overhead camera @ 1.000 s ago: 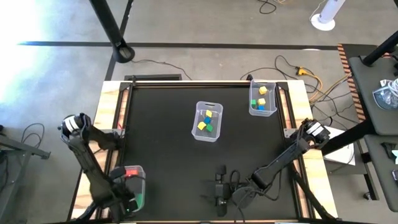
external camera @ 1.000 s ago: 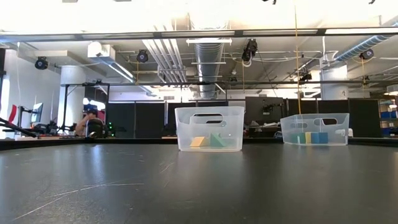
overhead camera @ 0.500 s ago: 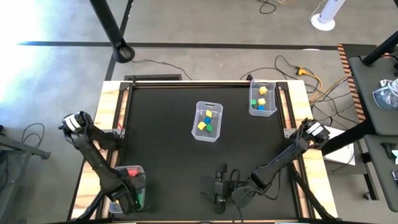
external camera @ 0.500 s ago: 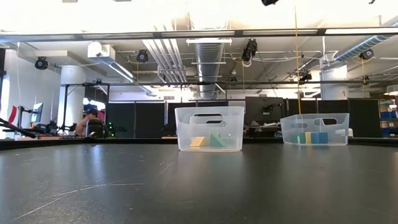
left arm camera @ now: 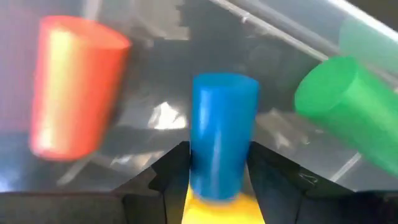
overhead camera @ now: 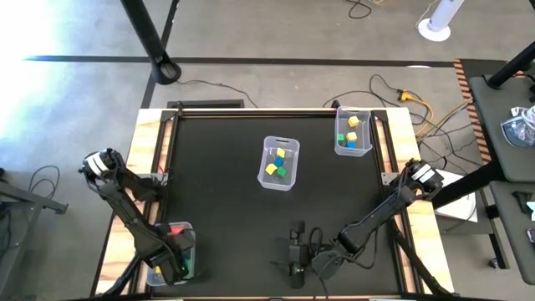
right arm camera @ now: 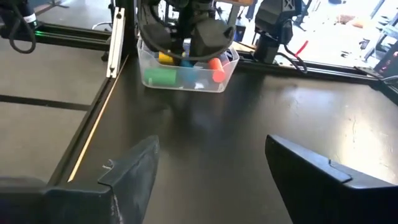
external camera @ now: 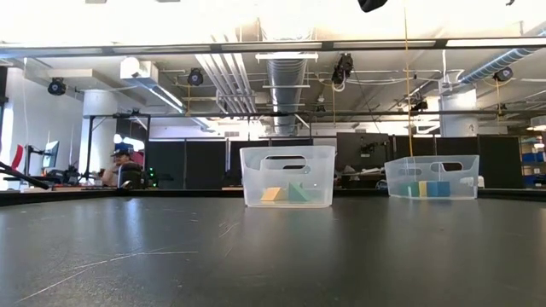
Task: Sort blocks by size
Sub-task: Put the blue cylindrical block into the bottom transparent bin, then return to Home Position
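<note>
My left gripper [overhead camera: 172, 256] reaches down into the clear bin [overhead camera: 185, 232] at the table's near left corner and is shut on a blue bar [left arm camera: 222, 134]. Beside it in that bin lie a red bar [left arm camera: 74, 87] and a green bar [left arm camera: 339, 102]; a yellow piece [left arm camera: 217, 210] shows between the fingers behind the blue bar. My right gripper [right arm camera: 211, 155] waits open by the near edge, pointing at that bin [right arm camera: 186, 78]. Small cubes fill the centre bin [overhead camera: 278, 163] and the far right bin [overhead camera: 352, 132]. My left gripper pinches the blue bar between its two fingers, which sit on opposite sides of its nearer end [left arm camera: 214, 180]. The fingers [left arm camera: 171, 171] come from above into the bin and lie along the bar. Whether its far end rests on the bin floor cannot be told.
The centre bin [external camera: 287, 176] and the far right bin [external camera: 431, 177] stand on the black table top [overhead camera: 217, 184]. My right gripper and its wrist, dark with cables [overhead camera: 296, 251], are at the near middle. Wooden rails [overhead camera: 153, 150] frame the table.
My left gripper has shifted a little toward the table's right over the near left bin and stays down inside it.
</note>
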`<action>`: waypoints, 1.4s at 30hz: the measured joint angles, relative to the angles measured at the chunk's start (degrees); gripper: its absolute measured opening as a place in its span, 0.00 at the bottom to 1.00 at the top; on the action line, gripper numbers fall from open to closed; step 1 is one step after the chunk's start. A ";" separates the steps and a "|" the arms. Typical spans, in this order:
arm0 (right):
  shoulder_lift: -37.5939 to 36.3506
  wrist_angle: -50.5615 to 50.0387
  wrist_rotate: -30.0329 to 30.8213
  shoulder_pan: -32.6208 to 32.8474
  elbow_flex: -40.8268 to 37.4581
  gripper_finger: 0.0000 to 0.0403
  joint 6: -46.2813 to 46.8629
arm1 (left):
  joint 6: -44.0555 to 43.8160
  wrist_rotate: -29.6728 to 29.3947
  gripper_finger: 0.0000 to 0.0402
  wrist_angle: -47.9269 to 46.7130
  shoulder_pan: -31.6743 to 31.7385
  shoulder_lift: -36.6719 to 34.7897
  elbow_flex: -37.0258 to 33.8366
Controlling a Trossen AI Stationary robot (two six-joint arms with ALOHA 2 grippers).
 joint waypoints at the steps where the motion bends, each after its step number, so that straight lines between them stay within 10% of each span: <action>1: 0.00 -0.01 0.00 0.00 -0.03 0.72 -0.03 | 0.33 -0.07 0.36 -2.67 0.00 -0.20 1.21; 10: 0.00 -0.01 0.00 -0.02 -0.43 0.80 -0.07 | 6.09 -13.78 0.36 -27.58 0.46 -0.29 17.63; 19: 0.00 -0.19 0.00 -0.02 -0.64 0.80 -0.12 | 19.11 -23.03 0.36 -29.14 0.41 -0.21 36.43; 26: 0.00 -0.19 0.04 -0.04 -0.64 0.75 -0.37 | 41.68 -47.20 0.36 -28.67 0.54 -0.20 45.77; 33: 0.00 -0.28 0.04 -0.04 -0.64 0.71 -0.25 | 53.65 -69.76 0.36 -32.55 3.62 -0.98 44.75; 42: -0.07 -11.29 9.06 -0.02 -0.66 0.65 -0.43 | 48.52 -74.54 0.36 -31.42 19.62 -7.42 26.40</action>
